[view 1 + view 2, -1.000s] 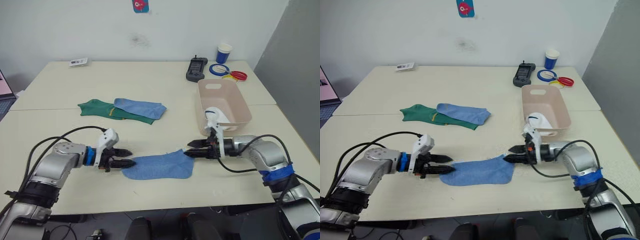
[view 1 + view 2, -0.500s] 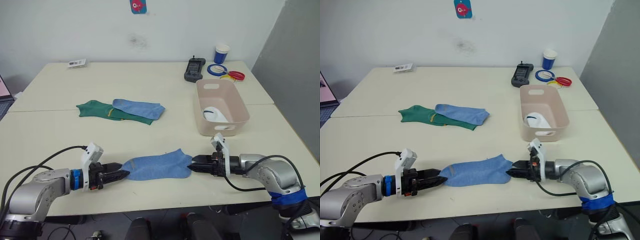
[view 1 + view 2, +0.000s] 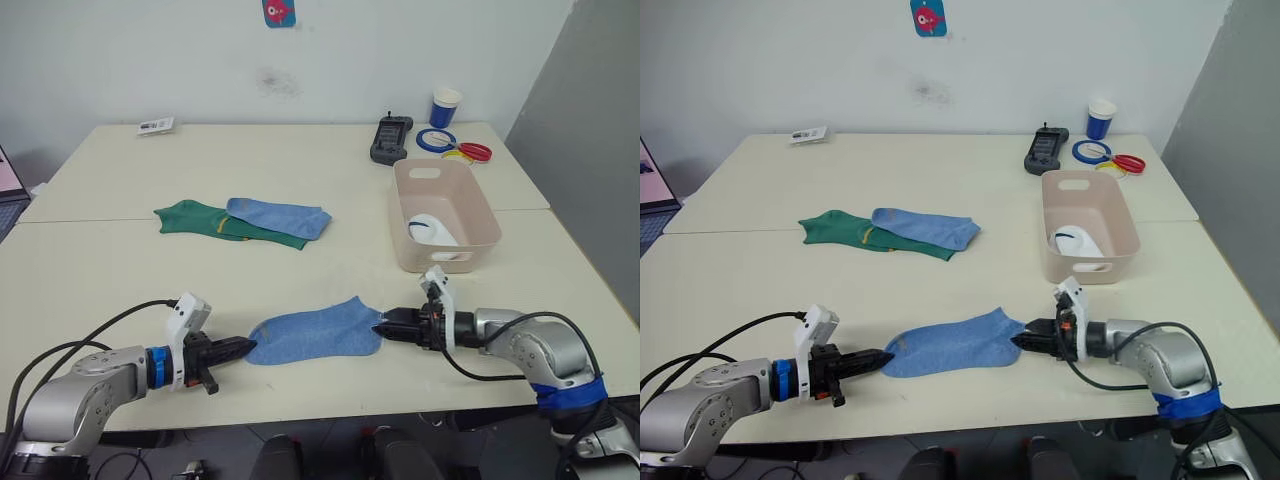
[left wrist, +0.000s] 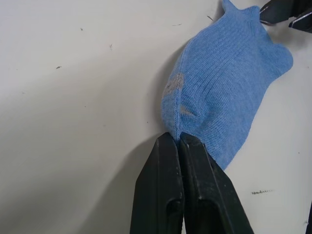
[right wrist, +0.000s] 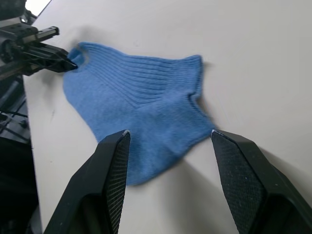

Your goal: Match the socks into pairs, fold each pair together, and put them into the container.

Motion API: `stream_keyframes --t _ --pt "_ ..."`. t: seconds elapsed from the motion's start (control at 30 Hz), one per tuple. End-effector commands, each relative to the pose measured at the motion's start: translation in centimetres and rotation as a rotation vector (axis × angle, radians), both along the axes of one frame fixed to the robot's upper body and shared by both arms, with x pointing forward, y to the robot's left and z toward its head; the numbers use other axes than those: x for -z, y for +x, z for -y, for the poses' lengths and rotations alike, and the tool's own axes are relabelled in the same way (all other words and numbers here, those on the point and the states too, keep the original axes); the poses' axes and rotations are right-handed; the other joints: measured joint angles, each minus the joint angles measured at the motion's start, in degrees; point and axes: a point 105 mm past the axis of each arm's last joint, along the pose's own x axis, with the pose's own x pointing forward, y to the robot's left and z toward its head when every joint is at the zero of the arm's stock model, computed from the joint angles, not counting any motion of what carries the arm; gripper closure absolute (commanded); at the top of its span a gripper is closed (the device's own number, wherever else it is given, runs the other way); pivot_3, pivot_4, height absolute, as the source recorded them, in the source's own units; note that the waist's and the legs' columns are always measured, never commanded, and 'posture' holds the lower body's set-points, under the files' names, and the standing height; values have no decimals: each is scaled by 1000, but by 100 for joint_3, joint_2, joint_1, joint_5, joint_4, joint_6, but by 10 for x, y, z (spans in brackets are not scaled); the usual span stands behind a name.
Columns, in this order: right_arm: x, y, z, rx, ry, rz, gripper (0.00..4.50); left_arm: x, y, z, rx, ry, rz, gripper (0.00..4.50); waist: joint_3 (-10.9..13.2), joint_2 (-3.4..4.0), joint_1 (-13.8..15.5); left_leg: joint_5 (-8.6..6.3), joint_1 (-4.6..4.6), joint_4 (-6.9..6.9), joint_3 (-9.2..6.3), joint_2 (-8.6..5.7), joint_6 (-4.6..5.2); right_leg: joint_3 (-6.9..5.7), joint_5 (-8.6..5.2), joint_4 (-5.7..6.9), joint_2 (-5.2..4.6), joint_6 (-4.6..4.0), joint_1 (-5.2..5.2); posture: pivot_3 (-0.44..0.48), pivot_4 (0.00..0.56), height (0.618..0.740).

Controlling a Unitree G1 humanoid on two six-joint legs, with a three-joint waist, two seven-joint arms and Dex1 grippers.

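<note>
Blue sock lies flat near the table's front edge in the eye views, its toe pinched by the left gripper in the left wrist view, while the right gripper gapes over its cuff end

A green sock lies partly hidden under a blue sock, so its far end and full shape cannot be seen. Inside the bin, a white bundle is partly hidden by the near wall; whether it is one sock or two cannot be told. Beyond the bin, a dark handheld device is too small to identify, and so is the small card at the tabletop's far corner. On the wall, a sticker is cut off by the top edge. Beside the tabletop, a pink-edged object is cut off at the side.
</note>
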Motion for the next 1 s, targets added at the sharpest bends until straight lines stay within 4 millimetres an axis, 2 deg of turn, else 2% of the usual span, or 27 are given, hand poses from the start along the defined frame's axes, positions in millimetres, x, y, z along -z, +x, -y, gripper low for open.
stream_keyframes --t 0.03,0.33,0.43,0.53,0.67,0.8,0.93,1.0 --pt "-7 7 0 3 -13 61 1652 -1 -1 -3 -1 17 6 4468 0 0 0 0 0 0 0 0 0 0 0 0 0 0 0 0 150 740" --pt "2 3 -19 -81 -39 81 1652 -3 -2 -12 11 45 -3 4468 -1 -2 -16 0 2 -2 -2 5 0 0 0 0 3 0 -1 0 150 740" --pt "0 -1 -23 -102 -12 75 2209 -5 -2 -11 17 41 0 4500 -1 -1 -15 0 2 -2 -2 5 0 0 0 1 2 -1 -1 0 150 740" --pt "0 -3 -23 -111 -19 77 3285 -6 -3 -10 30 34 -1 4500 -1 -1 -12 0 -1 -2 -1 4 0 0 0 0 2 -1 -2 0 150 740" --pt "-1 -7 -25 -126 -15 72 4479 -6 -4 -10 32 40 -4 4500 -1 -1 -11 0 -1 -1 -1 4 0 0 0 0 0 -1 -2 0 150 740" --pt "-3 -18 -27 -165 4 45 4479 -7 -6 -19 35 66 -14 4500 -1 -1 -11 0 -1 -2 -2 5 0 -1 -1 0 1 -1 -3 0 150 740" --pt "-3 -44 -29 -245 3 -35 4479 -7 -8 -27 56 107 -17 4500 0 0 -2 0 -3 -5 -2 5 0 -2 -1 0 -1 -2 -7 0 150 740" --pt "0 -41 -29 -208 -3 -39 4479 -7 -6 -27 58 114 -14 4500 0 0 -10 0 -2 -5 0 4 0 0 -1 0 -4 -3 -7 0 150 740"
